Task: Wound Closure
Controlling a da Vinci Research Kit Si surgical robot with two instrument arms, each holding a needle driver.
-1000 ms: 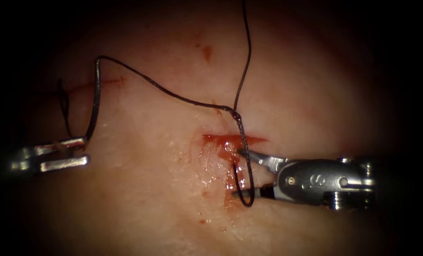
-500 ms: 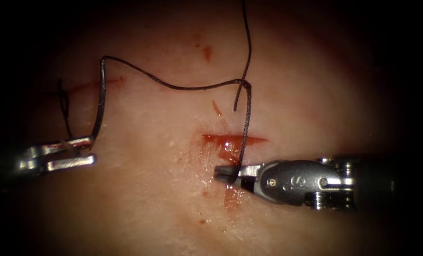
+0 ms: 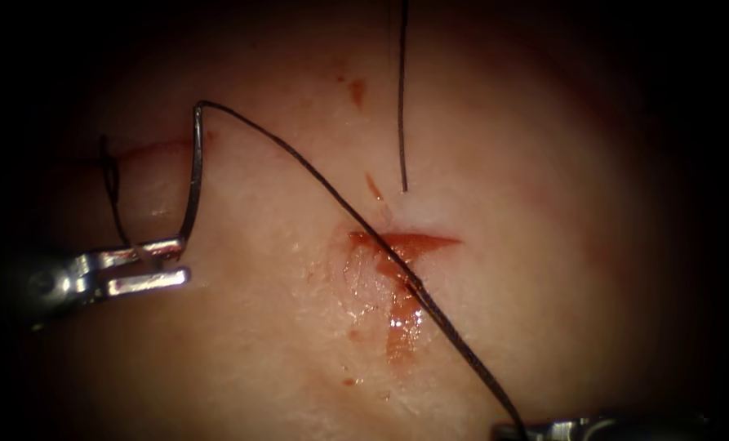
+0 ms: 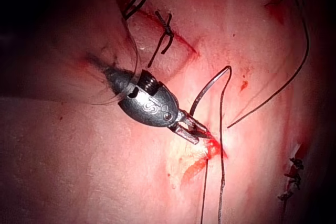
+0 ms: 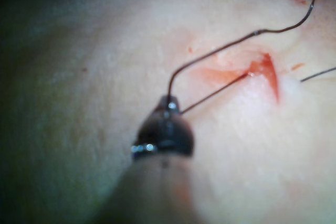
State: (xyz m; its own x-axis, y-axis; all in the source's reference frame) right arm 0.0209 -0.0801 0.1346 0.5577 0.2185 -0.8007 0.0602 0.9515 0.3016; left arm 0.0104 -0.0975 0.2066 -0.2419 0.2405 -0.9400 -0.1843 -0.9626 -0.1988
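My left tool point(image 3: 176, 260) is left of the cut point(image 3: 417, 241), shut on the curved needle point(image 3: 193, 180) near its lower end. The needle stands up, free of the tissue point(image 3: 560, 188). Thread point(image 3: 315, 175) runs from the needle's top end straight down and right, across the cut, to my right tool point(image 3: 515, 429) at the lower edge, which is shut on it. In the right wrist view that tool point(image 5: 169, 103) grips the thread point(image 5: 215, 93) away from the cut point(image 5: 262, 69). The left wrist view has my left tool point(image 4: 202, 132) holding the needle point(image 4: 210, 87).
A thread comes from above and goes into the skin just over the cut. Red fluid point(image 3: 401, 318) runs down from the cut. An older stitch point(image 3: 111, 180) sits far left, and more stitches point(image 4: 165, 30) lie behind my left tool.
My right tool shut on the thread beside the cut and pulled it down and right to the lower edge, drawing it straight. My left tool, with the needle, shifted slightly right.
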